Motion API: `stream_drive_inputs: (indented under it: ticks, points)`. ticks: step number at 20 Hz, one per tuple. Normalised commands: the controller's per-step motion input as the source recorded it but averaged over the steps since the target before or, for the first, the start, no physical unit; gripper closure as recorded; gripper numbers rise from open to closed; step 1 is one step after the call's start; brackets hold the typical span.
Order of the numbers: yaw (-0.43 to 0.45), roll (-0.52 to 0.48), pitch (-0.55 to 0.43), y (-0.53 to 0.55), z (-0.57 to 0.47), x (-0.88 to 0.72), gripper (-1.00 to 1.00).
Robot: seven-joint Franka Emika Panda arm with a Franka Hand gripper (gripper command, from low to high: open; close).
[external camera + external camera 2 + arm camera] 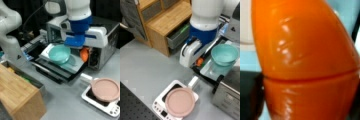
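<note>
A glossy orange plastic piece [305,57], shaped like a toy carrot, fills the wrist view, with dark fingers [253,100] pressed against its lower sides. In both front views it shows as a small orange patch [84,55] [199,62] just under the white and blue hand. My gripper [83,51] [198,60] is shut on it, above the right end of the open oven door [75,65]. A teal bowl [59,53] [224,53] stands on that door, just beside the orange piece.
A silver toaster oven [105,50] stands behind the door. A pink round pan [105,89] [180,102] rests on a small white cooker [100,102]. A wooden cabinet [17,97] [167,18] with an open drawer [178,35] stands nearby.
</note>
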Motion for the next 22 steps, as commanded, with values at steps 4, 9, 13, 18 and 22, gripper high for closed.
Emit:
stream_drive_inputs:
  ticks: [4, 9, 13, 18, 22]
  points:
    - [-0.018, 0.107, -0.064, -0.01, -0.11, -0.57, 1.0]
    - [-0.066, 0.119, -0.092, 0.01, -0.2, -0.64, 1.0]
    - [-0.143, 0.092, -0.178, 0.04, -0.21, -0.71, 1.0]
    - [-0.13, 0.133, -0.181, 0.04, -0.25, -0.61, 1.0]
    - [-0.094, 0.149, -0.185, 0.0, -0.25, -0.42, 1.0]
